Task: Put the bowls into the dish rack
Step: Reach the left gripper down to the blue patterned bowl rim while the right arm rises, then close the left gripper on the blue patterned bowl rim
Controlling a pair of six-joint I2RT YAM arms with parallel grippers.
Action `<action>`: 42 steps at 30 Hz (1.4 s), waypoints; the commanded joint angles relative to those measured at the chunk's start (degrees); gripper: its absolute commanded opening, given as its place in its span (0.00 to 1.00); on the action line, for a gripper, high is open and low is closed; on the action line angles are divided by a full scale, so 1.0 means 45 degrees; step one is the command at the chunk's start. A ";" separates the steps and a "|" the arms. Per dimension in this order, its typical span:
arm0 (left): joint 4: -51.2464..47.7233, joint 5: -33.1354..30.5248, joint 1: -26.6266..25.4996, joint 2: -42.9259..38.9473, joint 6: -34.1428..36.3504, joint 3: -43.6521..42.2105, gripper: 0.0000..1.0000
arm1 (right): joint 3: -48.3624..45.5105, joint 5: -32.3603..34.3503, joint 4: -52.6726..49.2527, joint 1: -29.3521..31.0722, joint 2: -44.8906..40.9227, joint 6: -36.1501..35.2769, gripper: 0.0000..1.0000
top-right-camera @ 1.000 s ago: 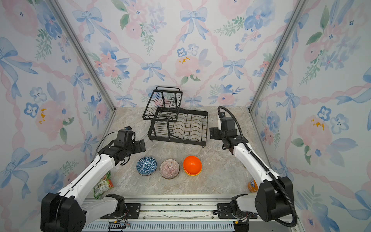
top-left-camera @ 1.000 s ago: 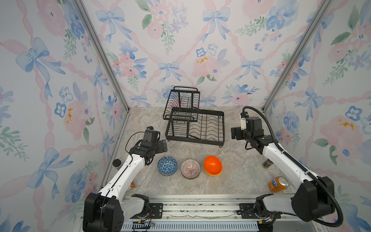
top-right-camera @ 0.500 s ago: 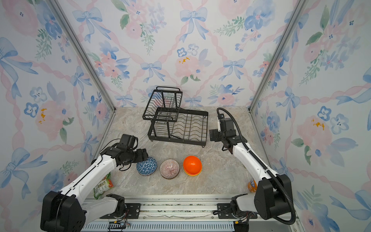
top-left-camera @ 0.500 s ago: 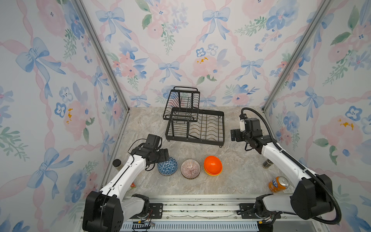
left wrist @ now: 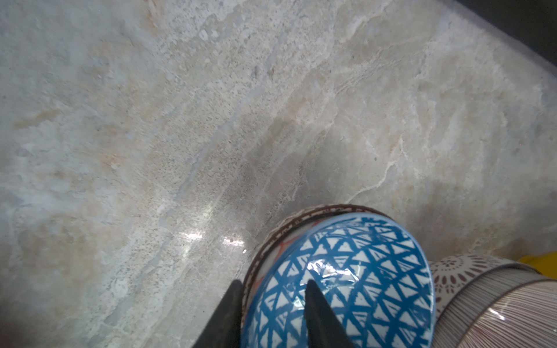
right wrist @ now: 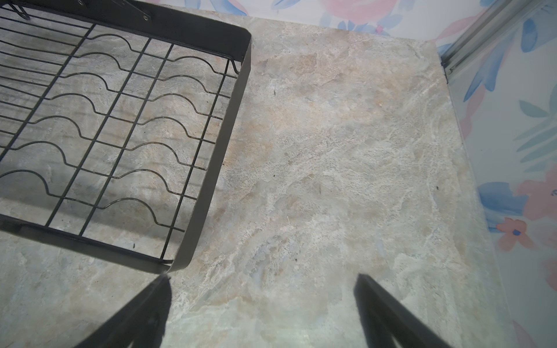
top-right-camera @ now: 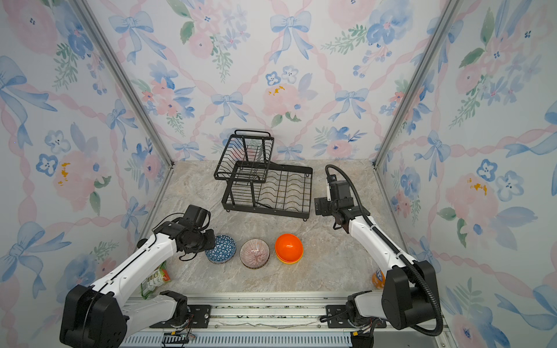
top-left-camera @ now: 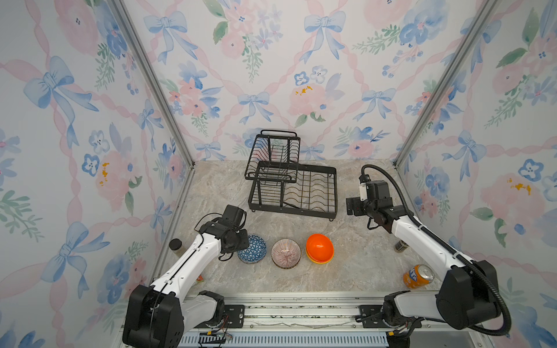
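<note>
Three bowl stacks stand in a row near the front. The blue triangle-patterned bowl (top-left-camera: 254,249) (top-right-camera: 222,249) (left wrist: 361,271) rests in a brown lattice bowl (left wrist: 271,241). The pink striped bowl (top-left-camera: 285,253) (left wrist: 497,307) rests in another lattice bowl (left wrist: 449,271). The orange bowl (top-left-camera: 319,247) sits in a yellow one (left wrist: 539,262). My left gripper (top-left-camera: 242,242) (left wrist: 272,284) is shut on the blue bowl's left rim, one finger inside, one outside. The black dish rack (top-left-camera: 292,209) (right wrist: 211,180) stands behind. My right gripper (top-left-camera: 351,208) (right wrist: 262,280) hangs open just off its front right corner.
An orange soda can (top-left-camera: 417,275) stands at the front right and a small dark bottle (top-left-camera: 401,245) is under my right arm. A dark-capped jar (top-left-camera: 174,243) and a snack packet (top-right-camera: 155,278) lie by the left wall.
My left gripper came down and right onto the blue bowl's rim, and its jaws closed over it. The right arm has moved slightly toward the front.
</note>
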 commanded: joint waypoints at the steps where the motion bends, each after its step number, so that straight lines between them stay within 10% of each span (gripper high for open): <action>1: -0.0601 -0.0253 -0.0150 0.0257 0.0226 0.0421 0.28 | -0.0213 -0.0047 0.0264 -0.0078 -0.0101 0.0243 0.97; 18: -0.1141 -0.0412 -0.0172 0.0453 0.0187 0.0414 0.00 | -0.0669 -0.0377 0.0588 -0.0368 -0.0150 0.0358 0.97; 42: -0.1577 -0.0517 -0.0174 -0.0755 0.0948 0.1666 0.00 | -0.0616 -0.0924 0.0745 -0.0353 0.0035 0.0467 0.97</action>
